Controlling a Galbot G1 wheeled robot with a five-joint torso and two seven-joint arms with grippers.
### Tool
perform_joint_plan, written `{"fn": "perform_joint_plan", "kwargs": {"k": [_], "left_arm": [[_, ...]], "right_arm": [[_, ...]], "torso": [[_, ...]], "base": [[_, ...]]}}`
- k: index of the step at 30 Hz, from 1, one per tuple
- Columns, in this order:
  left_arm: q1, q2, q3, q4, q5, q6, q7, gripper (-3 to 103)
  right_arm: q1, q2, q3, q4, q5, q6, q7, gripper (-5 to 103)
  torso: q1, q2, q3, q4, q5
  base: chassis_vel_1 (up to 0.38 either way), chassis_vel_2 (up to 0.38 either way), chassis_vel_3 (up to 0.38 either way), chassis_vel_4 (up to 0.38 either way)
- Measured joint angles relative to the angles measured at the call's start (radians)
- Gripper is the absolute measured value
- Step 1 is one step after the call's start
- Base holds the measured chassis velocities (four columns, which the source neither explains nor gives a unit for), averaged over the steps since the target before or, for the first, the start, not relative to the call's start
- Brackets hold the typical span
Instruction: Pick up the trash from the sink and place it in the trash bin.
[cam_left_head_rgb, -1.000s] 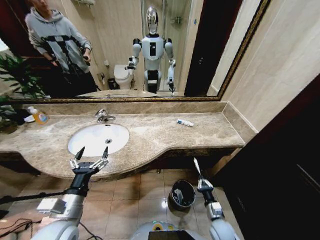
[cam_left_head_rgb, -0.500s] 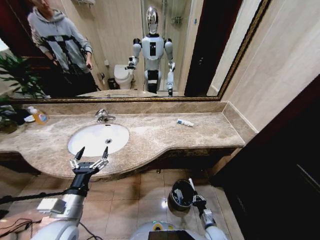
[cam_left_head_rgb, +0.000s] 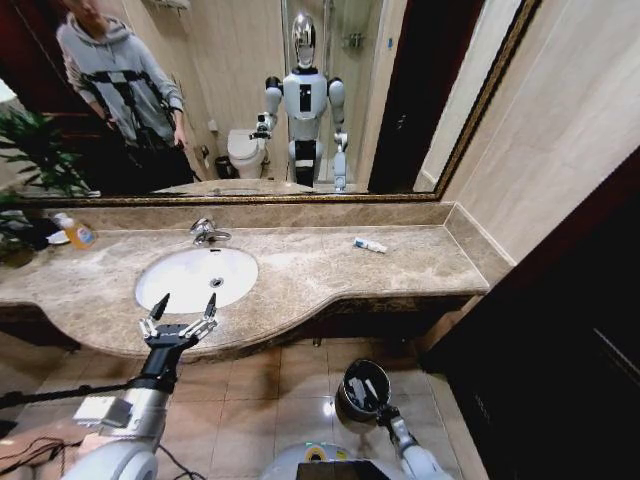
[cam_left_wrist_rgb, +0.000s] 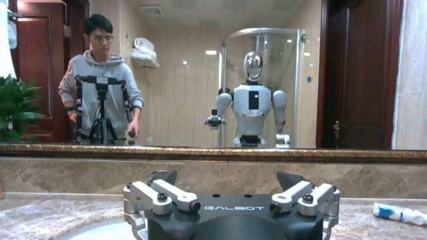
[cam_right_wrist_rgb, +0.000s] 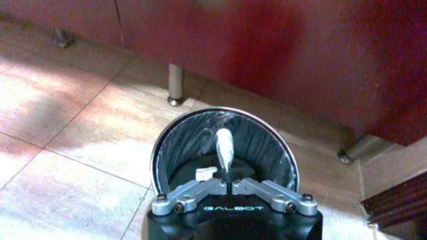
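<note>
**White tube hanging over the bin mouth**

A small white tube (cam_right_wrist_rgb: 223, 147) is being pinched at its upper end by the right pincer (cam_right_wrist_rgb: 230, 186), whose two fingers are meeting tight on it. The tube's long axis is running straight out from the fingertips, and its free end is pointing into the trash bin (cam_right_wrist_rgb: 175, 140), a black-lined bucket with a shiny rim standing on the tiled floor (cam_right_wrist_rgb: 73, 125) in front of the dark red cabinet (cam_right_wrist_rgb: 280, 55). In the right wrist view the tube is lying wholly inside the rim's outline, so a drop looks likely to land inside; how high it is hanging above the liner cannot be told. Something pale (cam_right_wrist_rgb: 203, 173) is lying in the bin by the fingertips. In the head view the right pincer (cam_left_head_rgb: 372, 397) is sitting at the bin (cam_left_head_rgb: 352, 405), low beside the robot's base.

Up on the marble counter (cam_left_head_rgb: 320, 270), another tube, white with a blue end (cam_left_head_rgb: 369, 244), is lying flat to the right of the sink (cam_left_head_rgb: 190, 275). The left pincer (cam_left_head_rgb: 180, 322) is hovering wide open and holding nothing at the near rim of the basin, and is much the nearer arm to the sink.
</note>
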Motion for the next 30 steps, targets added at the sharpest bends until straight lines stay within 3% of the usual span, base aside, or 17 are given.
{"fn": "perform_joint_plan", "kwargs": {"k": [7, 15, 23, 26, 27, 29, 30], "left_arm": [[0.000, 0.000, 0.000, 0.000, 0.000, 0.000, 0.000, 100], [0.000, 0.000, 0.000, 0.000, 0.000, 0.000, 0.000, 100], [0.000, 0.000, 0.000, 0.000, 0.000, 0.000, 0.000, 100], [0.000, 0.000, 0.000, 0.000, 0.000, 0.000, 0.000, 100], [0.000, 0.000, 0.000, 0.000, 0.000, 0.000, 0.000, 100], [0.000, 0.000, 0.000, 0.000, 0.000, 0.000, 0.000, 100], [0.000, 0.000, 0.000, 0.000, 0.000, 0.000, 0.000, 100]], "right_arm": [[0.118, 0.027, 0.026, -0.182, -0.039, -0.034, -0.001, 0], [0.154, 0.023, 0.017, -0.236, -0.059, -0.053, -0.003, 0], [0.159, 0.022, 0.005, -0.223, -0.060, -0.056, 0.005, 32], [0.157, 0.020, 0.005, -0.219, -0.060, -0.056, 0.007, 37], [0.155, 0.020, 0.005, -0.217, -0.060, -0.056, 0.007, 48], [0.154, 0.020, 0.005, -0.216, -0.060, -0.055, 0.009, 48], [0.152, 0.020, 0.005, -0.213, -0.060, -0.054, 0.011, 54]], "torso": [[0.000, 0.000, 0.000, 0.0000, 0.0001], [0.000, 0.000, 0.000, -0.0001, 0.0001], [0.000, 0.000, 0.000, -0.0001, 0.0002], [0.000, 0.000, 0.000, -0.0001, 0.0001], [0.000, 0.000, 0.000, -0.0001, 0.0001], [0.000, 0.000, 0.000, -0.0001, 0.0002], [0.000, 0.000, 0.000, -0.0001, 0.0001]], "base": [[0.000, 0.000, 0.000, 0.000], [0.000, 0.000, 0.000, 0.000], [0.000, 0.000, 0.000, 0.000], [0.000, 0.000, 0.000, 0.000], [0.000, 0.000, 0.000, 0.000], [0.000, 0.000, 0.000, 0.000], [0.000, 0.000, 0.000, 0.000]]}}
